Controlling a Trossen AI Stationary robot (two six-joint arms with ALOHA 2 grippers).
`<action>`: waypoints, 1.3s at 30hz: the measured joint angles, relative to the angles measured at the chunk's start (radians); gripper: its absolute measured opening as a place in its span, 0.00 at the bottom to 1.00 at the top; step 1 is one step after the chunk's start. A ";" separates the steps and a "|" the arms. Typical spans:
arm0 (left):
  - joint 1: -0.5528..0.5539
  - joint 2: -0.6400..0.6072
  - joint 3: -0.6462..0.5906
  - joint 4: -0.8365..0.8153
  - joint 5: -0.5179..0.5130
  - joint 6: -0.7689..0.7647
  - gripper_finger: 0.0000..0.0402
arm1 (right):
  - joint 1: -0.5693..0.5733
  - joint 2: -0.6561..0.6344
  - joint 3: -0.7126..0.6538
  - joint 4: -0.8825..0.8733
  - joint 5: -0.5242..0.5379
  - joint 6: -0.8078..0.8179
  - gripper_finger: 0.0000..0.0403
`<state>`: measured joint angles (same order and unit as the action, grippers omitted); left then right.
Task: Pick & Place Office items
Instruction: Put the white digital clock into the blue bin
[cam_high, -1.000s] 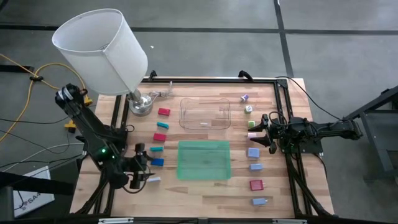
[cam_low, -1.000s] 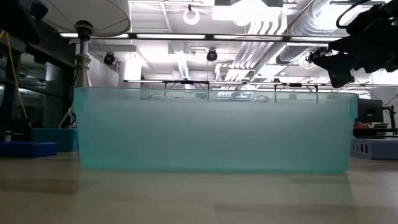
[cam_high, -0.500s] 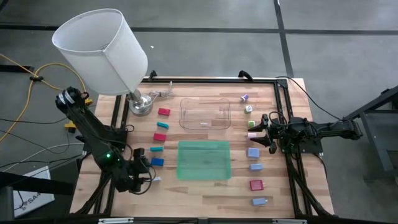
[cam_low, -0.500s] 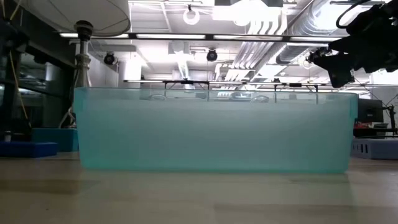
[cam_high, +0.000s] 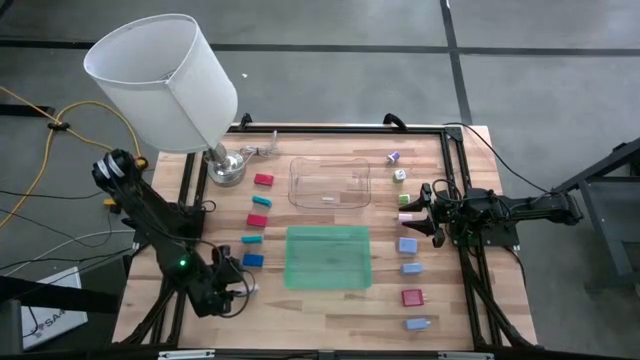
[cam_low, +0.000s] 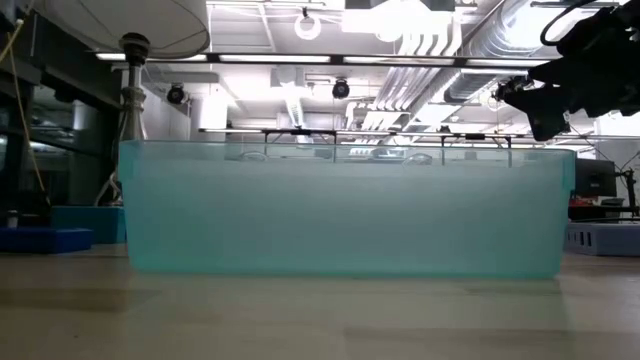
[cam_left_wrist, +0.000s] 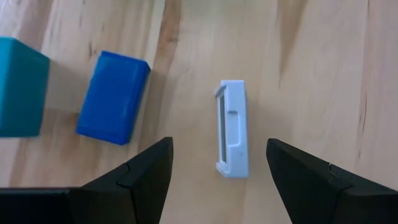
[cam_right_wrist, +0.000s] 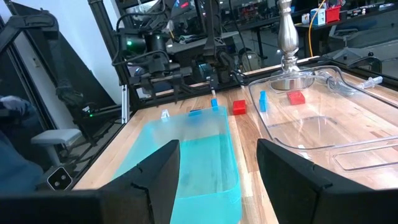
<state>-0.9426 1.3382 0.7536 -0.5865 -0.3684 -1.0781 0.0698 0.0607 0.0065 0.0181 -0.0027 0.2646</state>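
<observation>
Fingers of left gripper (cam_left_wrist: 217, 162) spread, straddling pale blue block (cam_left_wrist: 232, 137); pre-grasp step, next: descend and close.

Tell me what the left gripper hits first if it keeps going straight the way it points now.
Most likely the small pale blue flat block lying on the wooden table; it sits between the open fingers of the left gripper, though its exact depth is unclear. The dark blue block lies off to one side.

No readable text, labels, brands or numbers anywhere. A white box (cam_high: 45, 318) on the floor left of the table shows dark lettering, but it's too small to make out.
</observation>
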 joint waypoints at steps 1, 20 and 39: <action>-0.006 0.004 0.000 0.001 -0.001 -0.016 0.62 | 0.000 0.000 0.000 0.000 0.000 0.000 0.50; -0.091 0.118 0.000 0.053 -0.057 -0.179 0.62 | 0.000 0.000 0.000 0.000 0.000 0.000 0.50; -0.087 0.131 -0.001 0.044 -0.053 -0.179 0.52 | 0.000 0.000 0.000 0.000 0.000 0.000 0.50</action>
<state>-1.0294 1.4689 0.7525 -0.5423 -0.4210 -1.2575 0.0700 0.0608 0.0067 0.0181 -0.0028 0.2646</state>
